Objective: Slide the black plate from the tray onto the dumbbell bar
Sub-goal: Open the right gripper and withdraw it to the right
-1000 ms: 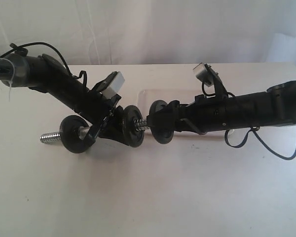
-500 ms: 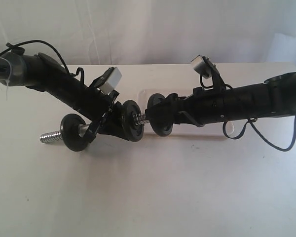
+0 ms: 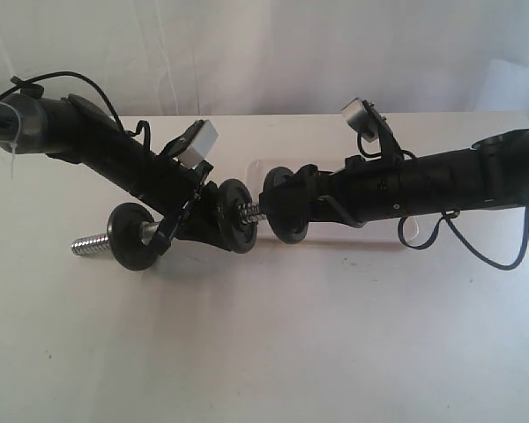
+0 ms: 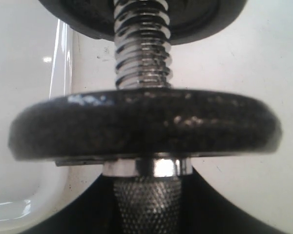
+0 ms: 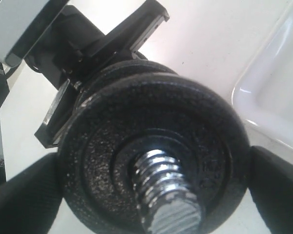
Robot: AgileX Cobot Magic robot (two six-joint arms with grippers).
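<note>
My right gripper (image 3: pixel 288 214) is shut on the black plate (image 3: pixel 282 231), gripping it by its rim. In the right wrist view the plate (image 5: pixel 107 161) sits between the dark fingers (image 5: pixel 19 195), and the threaded end of the dumbbell bar (image 5: pixel 168 204) pokes through its hole. My left gripper (image 3: pixel 181 231) is shut on the bar's knurled middle (image 4: pixel 146 204) and holds it above the table. Two other black discs are on the bar, one close to the plate (image 3: pixel 238 227), one towards the far end (image 3: pixel 132 238). Part of the white tray (image 3: pixel 282 166) lies behind the right arm.
The bar's free threaded end (image 3: pixel 88 245) sticks out to the left over the white table (image 3: pixel 264 344). The tray's rim shows in both wrist views (image 4: pixel 58 73) (image 5: pixel 263 97). Loose black cables (image 3: pixel 494 256) hang off the right arm.
The right gripper has carried the plate left and slightly up, onto the bar's threaded end. Over the last half second almost nothing has moved. The left arm holds steady.
</note>
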